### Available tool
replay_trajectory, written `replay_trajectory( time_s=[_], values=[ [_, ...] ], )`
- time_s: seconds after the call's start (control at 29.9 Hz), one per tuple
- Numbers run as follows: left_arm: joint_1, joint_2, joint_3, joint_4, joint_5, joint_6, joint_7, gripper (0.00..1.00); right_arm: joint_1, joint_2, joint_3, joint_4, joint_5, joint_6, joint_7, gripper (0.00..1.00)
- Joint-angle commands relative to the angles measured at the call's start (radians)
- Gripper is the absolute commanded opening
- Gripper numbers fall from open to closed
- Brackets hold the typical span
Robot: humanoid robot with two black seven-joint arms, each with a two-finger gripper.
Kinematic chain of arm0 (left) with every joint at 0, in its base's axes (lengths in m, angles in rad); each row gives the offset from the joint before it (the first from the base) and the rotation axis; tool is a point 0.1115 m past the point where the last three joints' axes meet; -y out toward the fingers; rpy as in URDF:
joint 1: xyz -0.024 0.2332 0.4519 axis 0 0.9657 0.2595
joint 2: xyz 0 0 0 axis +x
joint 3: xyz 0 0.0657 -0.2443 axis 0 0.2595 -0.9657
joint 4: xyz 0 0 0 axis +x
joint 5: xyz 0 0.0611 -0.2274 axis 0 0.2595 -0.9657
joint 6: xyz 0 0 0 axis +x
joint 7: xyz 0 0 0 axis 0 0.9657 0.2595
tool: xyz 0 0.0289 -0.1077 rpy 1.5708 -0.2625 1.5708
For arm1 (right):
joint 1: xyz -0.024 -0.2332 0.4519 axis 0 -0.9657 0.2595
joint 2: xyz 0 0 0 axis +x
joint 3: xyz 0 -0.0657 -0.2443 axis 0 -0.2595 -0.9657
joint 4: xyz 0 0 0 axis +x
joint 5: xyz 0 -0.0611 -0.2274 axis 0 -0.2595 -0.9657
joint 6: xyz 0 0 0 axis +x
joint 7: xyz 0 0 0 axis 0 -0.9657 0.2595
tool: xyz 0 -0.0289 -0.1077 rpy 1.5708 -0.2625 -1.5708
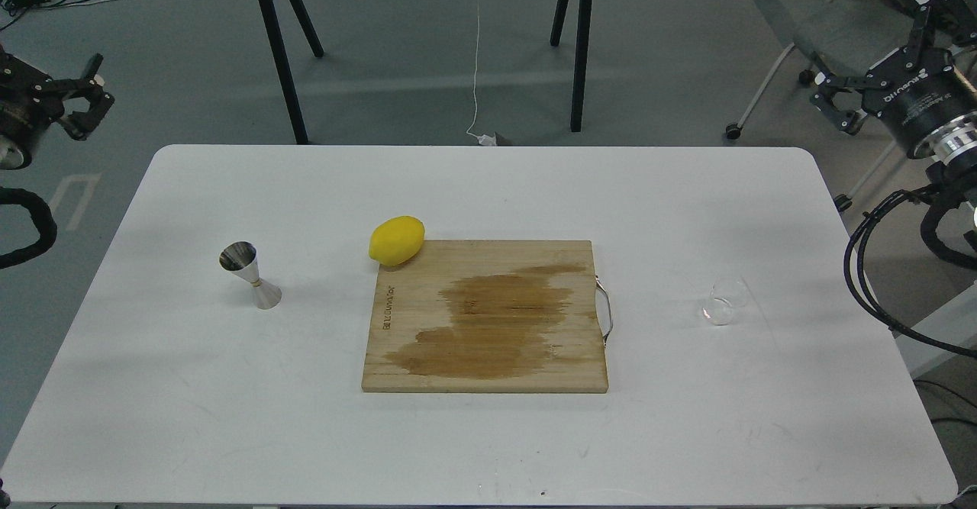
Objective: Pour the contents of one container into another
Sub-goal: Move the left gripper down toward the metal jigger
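Glass tumbler (723, 304) standing upright at right of frame on counter (488, 188), jigger (250, 275) standing at left, cutting board (486, 316) with lemon (397, 240) lying between. Right pincer (838, 101) hovering upper right, fingers spread, holding nothing; left pincer (85, 104) moving upper left, spread too. Judging: right arm reaching down, gripping tumbler low on wall, keeping it level, carrying over board, tilting slowly over jigger's small mouth

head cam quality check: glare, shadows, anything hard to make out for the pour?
Head view: even, soft light, sharp throughout; the glass tumbler is nearly invisible against the white table, only faint rim highlights; the jigger is crisp with bright reflections; the lemon casts a soft shadow on the cutting board, whose dark patch looks like a wet stain, not shadow; both hands, left and right, are dark.
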Motion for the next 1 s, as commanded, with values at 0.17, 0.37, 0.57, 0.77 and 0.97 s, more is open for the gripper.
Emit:
replay_trajectory(
  time_s=[0.17,0.37,0.57,0.77,0.97],
  values=[
    [-0.111,0.032,0.06,0.003,0.363,0.0,-0.285,1.0,-0.014,0.002,-0.005,0.005,-0.001,0.0,-0.001,1.0],
    [-0.178,0.063,0.055,-0.06,0.608,0.0,-0.33,1.0,-0.014,-0.002,0.01,0.005,0.001,0.0,-0.001,1.0],
    [-0.198,0.145,0.057,-0.134,0.859,0.0,-0.362,1.0,-0.015,-0.006,0.009,0.002,0.001,0.0,-0.001,1.0],
    [-0.182,0.236,0.066,-0.266,1.285,0.0,-0.371,1.0,-0.034,-0.002,0.008,0.002,-0.001,0.0,0.001,1.0],
    [-0.136,0.348,0.107,-0.457,1.631,0.011,-0.371,1.0,-0.061,-0.002,0.01,0.002,0.001,0.0,0.002,1.0]
  ],
)
